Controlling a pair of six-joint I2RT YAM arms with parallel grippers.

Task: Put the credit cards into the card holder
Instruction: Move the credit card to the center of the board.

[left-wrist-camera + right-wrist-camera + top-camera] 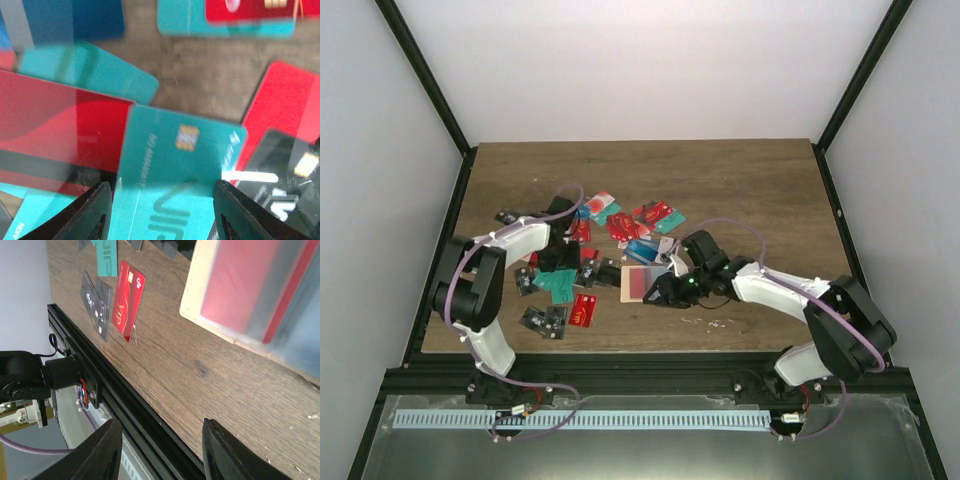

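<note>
The card holder (642,283) lies open and flat on the table (750,180), a red card showing in its pocket. In the right wrist view it is up and to the right of the right gripper (160,440), outside the spread, empty jaws. In the overhead view that gripper sits just beside the holder's right edge. The credit cards (620,228) are scattered behind and left of the holder. Left of it, the left gripper (162,200) straddles a teal card (170,160) with its jaws parted. The card's long axis runs straight out from between the fingers (95,212), chip end farthest away.
</note>
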